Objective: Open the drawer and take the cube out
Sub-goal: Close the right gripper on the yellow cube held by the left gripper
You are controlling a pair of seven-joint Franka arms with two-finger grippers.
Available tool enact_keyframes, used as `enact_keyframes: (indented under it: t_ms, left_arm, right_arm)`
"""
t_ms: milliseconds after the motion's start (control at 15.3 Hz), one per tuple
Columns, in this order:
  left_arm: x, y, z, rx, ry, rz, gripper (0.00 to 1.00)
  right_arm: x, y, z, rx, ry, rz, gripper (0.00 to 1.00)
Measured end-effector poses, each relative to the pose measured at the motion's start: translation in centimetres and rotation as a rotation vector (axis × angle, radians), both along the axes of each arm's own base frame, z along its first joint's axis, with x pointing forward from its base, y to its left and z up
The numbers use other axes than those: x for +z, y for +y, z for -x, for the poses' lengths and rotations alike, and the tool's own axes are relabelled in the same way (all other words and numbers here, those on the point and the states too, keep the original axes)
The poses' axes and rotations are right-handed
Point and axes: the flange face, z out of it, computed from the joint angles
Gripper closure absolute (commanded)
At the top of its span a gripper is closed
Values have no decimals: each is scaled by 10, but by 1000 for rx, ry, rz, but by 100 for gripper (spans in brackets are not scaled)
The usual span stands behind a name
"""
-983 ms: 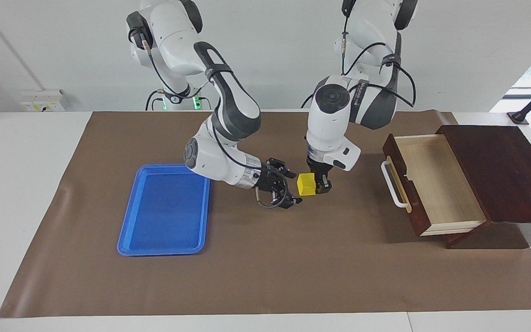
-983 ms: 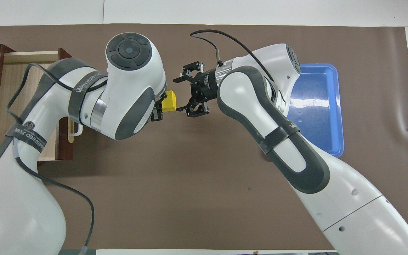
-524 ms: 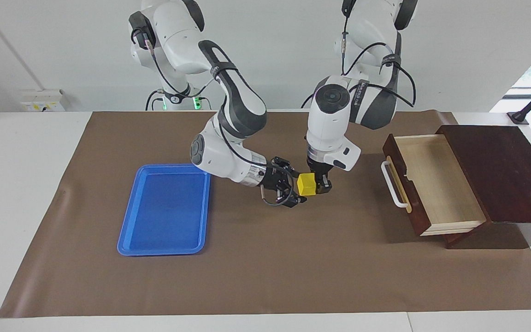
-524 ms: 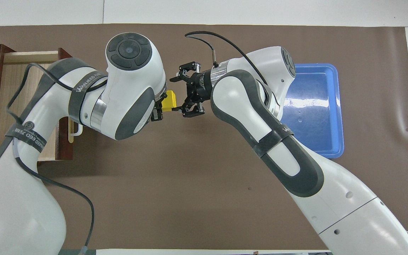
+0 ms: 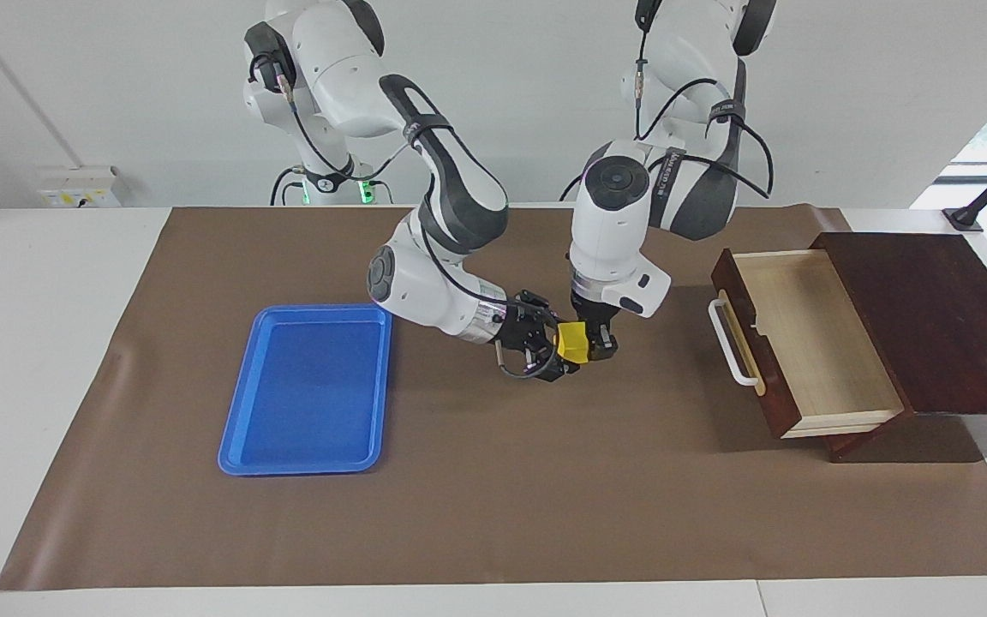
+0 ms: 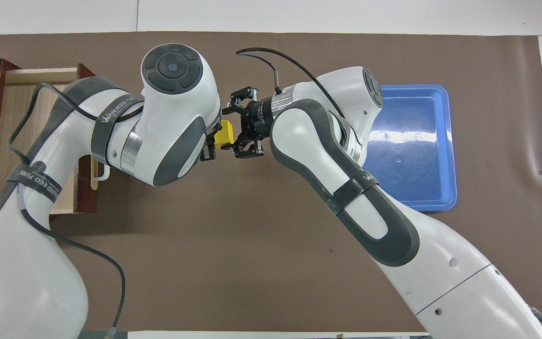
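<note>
A brown mat (image 5: 545,514) covers most of the desk (image 5: 48,343), and the scene on it reads as a handover in mid-air. At the left arm's end of the desk a dark wooden box (image 5: 930,317) sits with its drawer (image 5: 810,343) pulled fully out, pale interior bare and white bar handle (image 5: 733,343) facing the mat's middle; the opening step looks complete. Toward the right arm's end lies a flat blue tray (image 5: 305,390), nothing in it, plausibly where the load is meant to end up.

Over the middle of the mat, between drawer and tray, the two arms meet. The left gripper (image 5: 595,341) points straight down, its fingers clamped on the yellow cube (image 5: 572,341), which hangs clear of the mat. That upright hold leaves the cube's tray-facing side exposed. The right gripper (image 5: 564,347) comes in slanting down from the tray's direction, its fingers set either side of the cube and partly drawn in, though whether they have bitten yet cannot be told. The overhead view shows the cube (image 6: 226,133) wedged between the left gripper (image 6: 212,141) and the right gripper (image 6: 231,128), so release by the left arm should wait for a firm second grip.
</note>
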Motion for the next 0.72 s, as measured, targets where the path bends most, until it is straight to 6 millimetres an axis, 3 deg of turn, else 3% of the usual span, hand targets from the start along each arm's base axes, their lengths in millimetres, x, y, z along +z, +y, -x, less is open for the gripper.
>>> enact_keyframes:
  t_ms: [262, 328, 393, 590, 721]
  left_arm:
    - [0, 0, 0, 0, 0, -1, 100]
    - [0, 0, 0, -1, -2, -2, 100]
    - [0, 0, 0, -1, -3, -3, 100]
    - [1, 3, -3, -2, -14, -11, 100]
    - [1, 3, -3, -2, -14, -11, 100]
  right_arm:
    - [-1, 0, 0, -3, 4, 1, 28]
    - [-1, 0, 0, -4, 6, 1, 35]
    - [-1, 0, 0, -4, 6, 1, 47]
    - [-2, 2, 2, 1, 12, 0, 95]
    - [-2, 2, 2, 1, 12, 0, 100]
